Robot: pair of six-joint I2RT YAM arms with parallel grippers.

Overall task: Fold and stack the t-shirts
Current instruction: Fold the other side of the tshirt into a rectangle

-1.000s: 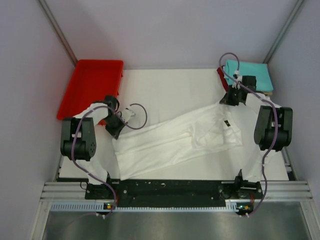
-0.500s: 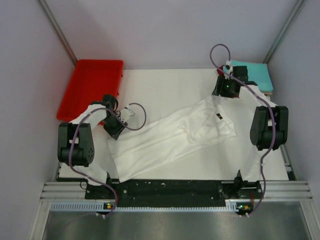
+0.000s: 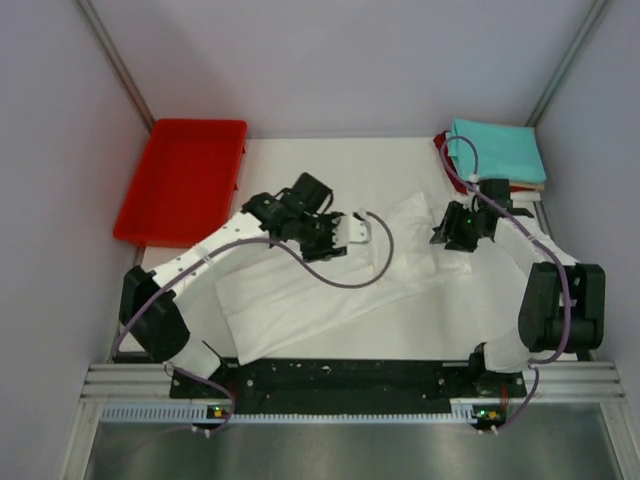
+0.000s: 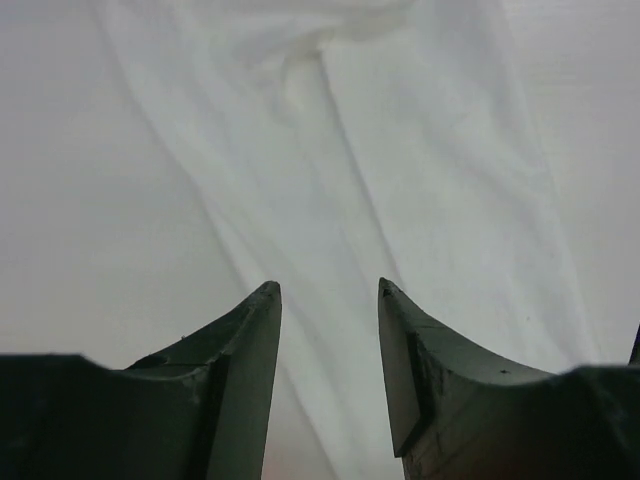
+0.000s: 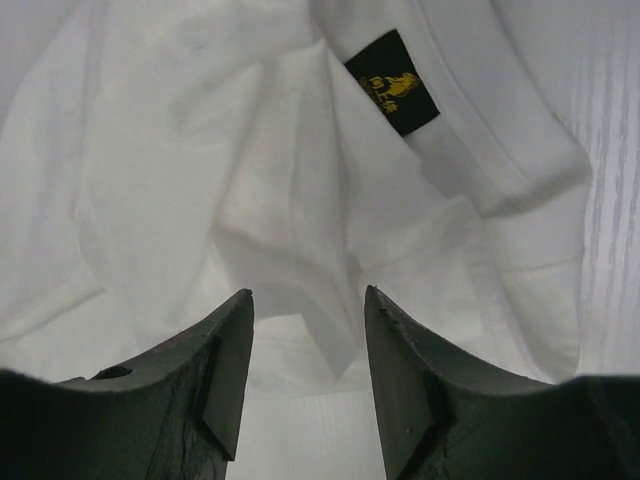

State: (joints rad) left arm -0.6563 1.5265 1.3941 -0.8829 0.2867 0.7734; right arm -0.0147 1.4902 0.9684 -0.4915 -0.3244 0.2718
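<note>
The white t-shirt (image 3: 300, 310) lies crumpled in a slant across the middle of the table (image 3: 330, 170), from the near left toward the far right. The left arm (image 3: 215, 248) reaches over its left half and hides part of it from above.

The left gripper (image 4: 325, 290) hovers over plain white cloth, fingers parted with nothing between them. The right gripper (image 5: 308, 295) hangs over the collar end near the dark neck label (image 5: 392, 82), fingers likewise parted and empty.

A second ago each gripper was closed at an end of the shirt, the left near the tray and the right by the stack. Both have since let go and moved, the left inward and the right toward the near side.

One red tray (image 3: 180, 180) sits in the far left corner. One stack sits in the far right corner: a teal shirt (image 3: 497, 150) on top and a dark red shirt (image 3: 441, 150) edge beside it.
</note>
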